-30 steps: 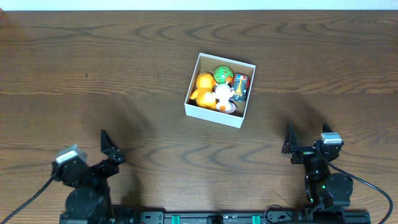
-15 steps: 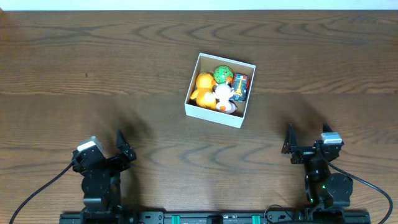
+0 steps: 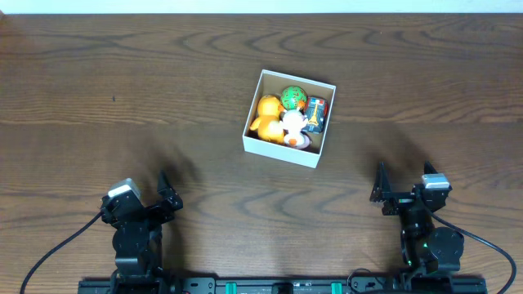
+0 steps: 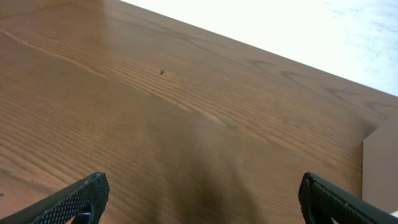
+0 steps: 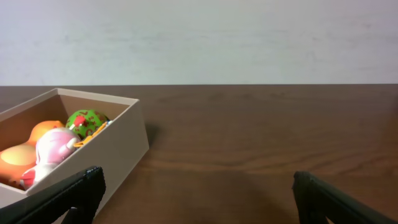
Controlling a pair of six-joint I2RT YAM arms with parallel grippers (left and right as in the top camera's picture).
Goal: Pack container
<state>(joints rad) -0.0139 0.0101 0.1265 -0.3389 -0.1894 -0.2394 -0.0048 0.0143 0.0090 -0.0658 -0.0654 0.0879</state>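
The container (image 3: pixel 279 152), a square white-walled box, stands a little right of the table's middle. It holds an orange duck (image 3: pixel 266 114), a green ball (image 3: pixel 292 99), a white toy (image 3: pixel 294 122) and a blue can (image 3: pixel 316 113). My left gripper (image 3: pixel 147 196) is open and empty at the front left, far from the box. My right gripper (image 3: pixel 404 192) is open and empty at the front right. In the right wrist view the container (image 5: pixel 121 146) lies ahead to the left of the open gripper (image 5: pixel 198 183). The left wrist view shows the open gripper (image 4: pixel 202 190) over bare wood.
The brown wooden table (image 3: pixel 122 98) runs to a white wall at the back. A pale wall, seemingly the box's side (image 4: pixel 380 174), shows at the right edge of the left wrist view. A small dark speck (image 4: pixel 162 71) lies on the wood.
My left arm has moved right along the front edge and turned to face the table. The right arm and the container have not moved.
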